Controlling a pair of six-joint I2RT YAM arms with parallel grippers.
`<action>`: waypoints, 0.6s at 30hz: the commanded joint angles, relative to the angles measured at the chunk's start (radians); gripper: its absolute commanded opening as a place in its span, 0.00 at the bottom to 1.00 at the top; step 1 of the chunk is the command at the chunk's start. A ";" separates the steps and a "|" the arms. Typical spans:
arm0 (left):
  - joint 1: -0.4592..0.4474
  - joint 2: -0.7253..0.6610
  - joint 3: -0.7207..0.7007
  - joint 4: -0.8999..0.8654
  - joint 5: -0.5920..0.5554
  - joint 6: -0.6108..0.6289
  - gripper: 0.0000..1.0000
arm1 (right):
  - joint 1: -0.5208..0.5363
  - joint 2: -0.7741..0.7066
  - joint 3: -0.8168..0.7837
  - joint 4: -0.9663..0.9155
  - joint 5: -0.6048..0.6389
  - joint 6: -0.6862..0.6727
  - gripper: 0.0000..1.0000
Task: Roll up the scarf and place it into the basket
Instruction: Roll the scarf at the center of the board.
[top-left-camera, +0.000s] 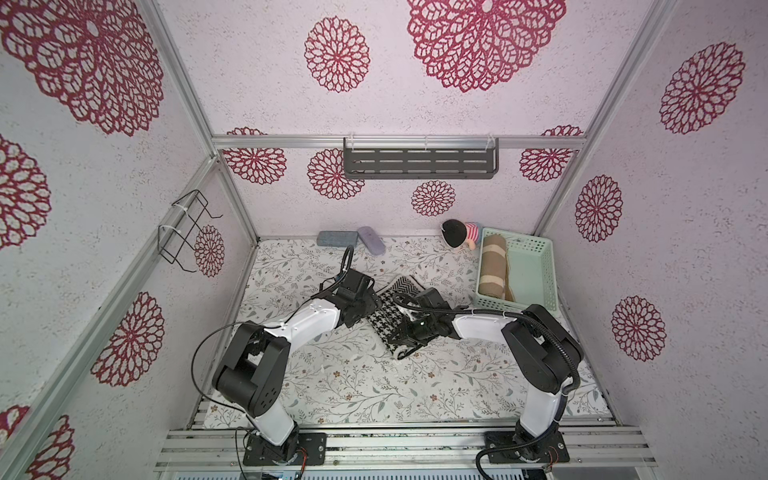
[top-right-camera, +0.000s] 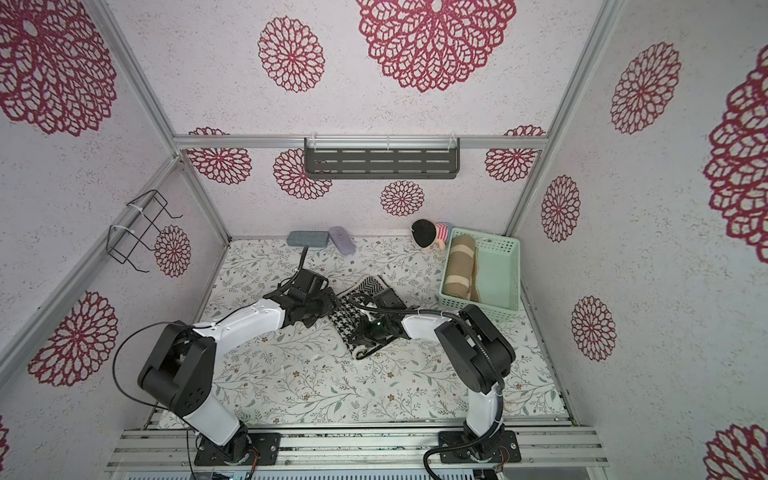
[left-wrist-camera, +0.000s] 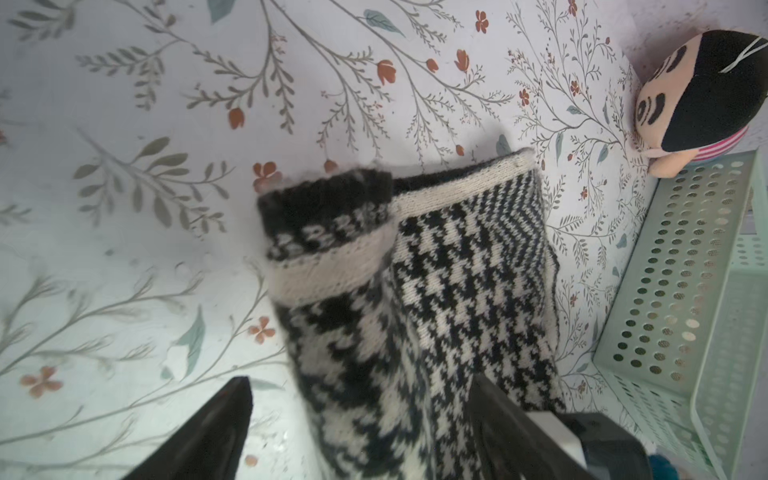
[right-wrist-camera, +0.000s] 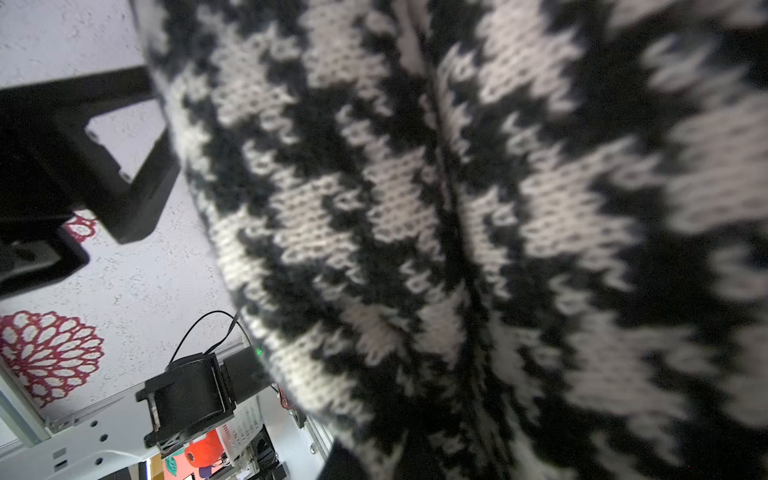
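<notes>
The scarf lies near the middle of the tabletop, not yet in the basket. It is a black-and-white houndstooth strip running from about 12 o'clock toward 6, and one end is turned over itself in the left wrist view.

The right jaws come in from 3 o'clock at the scarf's near end and are clenched. Knit fills the right wrist view, so I judge they are pinching the cloth itself, probably to lift that end and carry the roll along.

The left jaws, on the 9 o'clock side, are released and spread, with cloth passing between them ungripped. That probably frees the fabric to turn.

The basket sits at 2 o'clock. A brown striped roll lies along its 9 o'clock wall, leaving the 3 o'clock half bare for this scarf.
</notes>
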 joint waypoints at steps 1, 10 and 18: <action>0.002 0.084 0.065 -0.011 -0.014 0.005 0.77 | -0.014 -0.039 -0.009 0.031 -0.040 0.028 0.00; 0.008 0.204 0.178 -0.163 -0.065 0.009 0.06 | -0.002 -0.129 0.002 -0.103 0.136 -0.076 0.36; 0.003 0.190 0.233 -0.346 -0.125 0.000 0.00 | 0.224 -0.229 0.101 -0.354 0.688 -0.268 0.68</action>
